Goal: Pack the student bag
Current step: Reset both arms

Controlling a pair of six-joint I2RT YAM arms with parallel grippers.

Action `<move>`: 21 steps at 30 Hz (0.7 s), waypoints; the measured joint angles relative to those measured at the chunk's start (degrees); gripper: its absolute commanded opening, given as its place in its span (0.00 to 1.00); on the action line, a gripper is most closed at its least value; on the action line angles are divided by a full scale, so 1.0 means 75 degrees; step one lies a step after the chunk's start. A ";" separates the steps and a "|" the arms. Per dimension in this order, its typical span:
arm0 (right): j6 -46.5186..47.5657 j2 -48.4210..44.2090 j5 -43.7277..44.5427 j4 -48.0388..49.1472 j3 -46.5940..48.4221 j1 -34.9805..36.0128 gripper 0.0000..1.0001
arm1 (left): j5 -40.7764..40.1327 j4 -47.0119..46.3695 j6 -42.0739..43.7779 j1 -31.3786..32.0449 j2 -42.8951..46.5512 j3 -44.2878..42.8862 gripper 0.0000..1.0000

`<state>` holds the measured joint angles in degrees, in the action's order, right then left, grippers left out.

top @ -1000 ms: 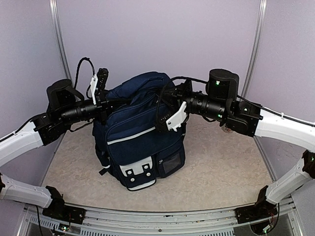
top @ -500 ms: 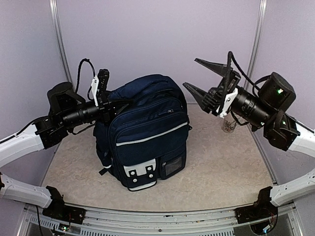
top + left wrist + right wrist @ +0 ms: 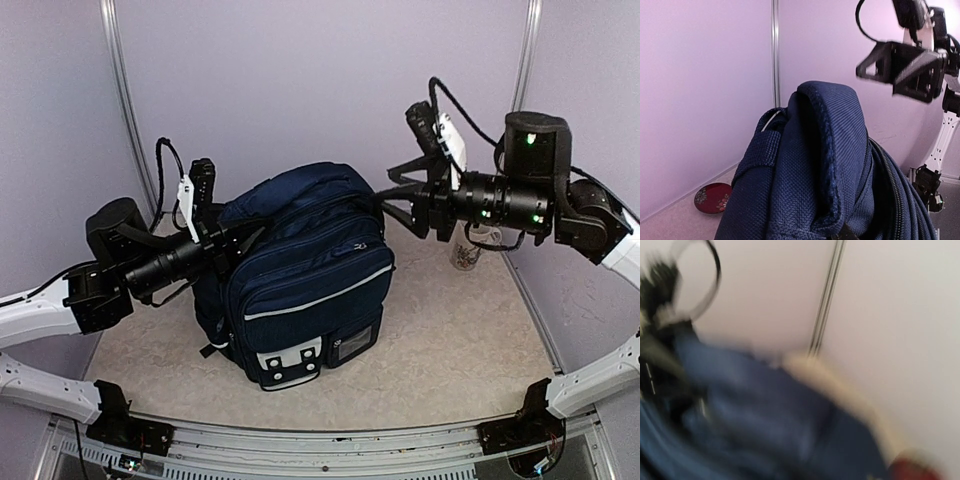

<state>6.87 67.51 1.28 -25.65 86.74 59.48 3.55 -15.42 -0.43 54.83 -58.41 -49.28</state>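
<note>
Student bag (image 3: 300,270): navy with white trim, standing upright mid-table (image 3: 450,340), white-patched front pocket facing the arm bases

Left gripper (image 3: 232,236): pressed against the bag's upper left shoulder, with its fingertips lost in the fabric. Whether it is clamped or loose cannot be told

Right gripper (image 3: 390,190): in the air just beside the bag's top right corner, jaws spread, holding nothing

Clear cup (image 3: 466,252): on the table behind the right arm

Red dish (image 3: 713,197): possibly a small plate, behind the bag near the wall

Right wrist view: blurred
</note>
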 measured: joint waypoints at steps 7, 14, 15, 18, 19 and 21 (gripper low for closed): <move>-0.1623 -0.0749 -0.0408 0.0067 -0.2667 -0.0006 1.00 | -0.0988 -0.0749 -0.0122 0.0437 0.0452 0.0667 0.00; -0.1574 -0.1684 -0.1131 0.1154 -0.3995 -0.0918 0.98 | -0.0935 -0.0909 -0.0245 0.0446 0.0452 0.0734 0.00; -0.1501 -0.1644 -0.1288 0.1370 -0.4062 -0.1008 0.94 | -0.0921 -0.0915 -0.0262 0.0446 0.0452 0.0737 0.00; -0.1244 -0.1142 -0.1944 0.1941 -0.4118 -0.1075 0.66 | -0.0801 -0.0912 -0.0321 0.0446 0.0452 0.0737 0.00; -0.1134 -0.0909 -0.2183 0.2069 -0.4118 -0.1090 0.50 | -0.0737 -0.0909 -0.0335 0.0446 0.0455 0.0737 0.00; -0.0918 -0.0554 -0.2562 0.2264 -0.4115 -0.1163 0.21 | -0.0600 -0.0892 -0.0347 0.0446 0.0466 0.0737 0.00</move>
<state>-0.01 63.35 -17.93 -8.67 55.88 50.76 -0.95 -22.11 -3.03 58.17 -54.92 -43.75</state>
